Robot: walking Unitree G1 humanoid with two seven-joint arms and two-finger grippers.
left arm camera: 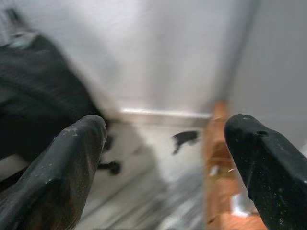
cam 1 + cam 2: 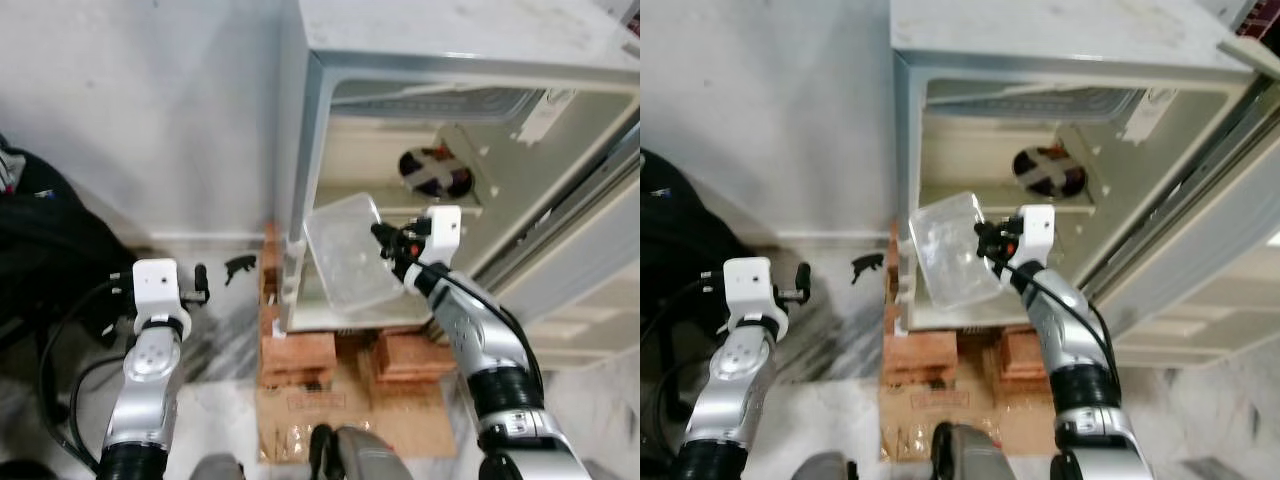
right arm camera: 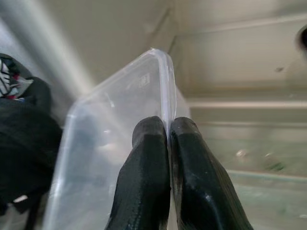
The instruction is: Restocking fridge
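The right gripper (image 3: 168, 139) is pinching the rim of a clear plastic container (image 2: 350, 262), its two black fingers (image 3: 148, 167) pressed together on the thin edge, as the robot is restocking a small fridge (image 2: 450, 60). The container is hanging tilted at the open front of the cabinet, just above the lowest shelf (image 2: 320, 300), with its long axis running from the upper corner by the gripper down toward the fridge's front edge. It is lying on the robot's left of the jaws, so the coming move looks to be a push forward and inward, levelling the container onto the shelf. Deeper inside, a round dark item (image 2: 436, 172) is sitting on a shelf. The fridge is standing on bricks (image 2: 300, 355) over flattened cardboard (image 2: 400, 420). The left gripper (image 1: 163, 158), fingers spread wide and holding nothing, is hovering low beside the wall, well apart from the fridge opening, near a dark bag (image 2: 40, 240); the right arm is plainly the nearer one.
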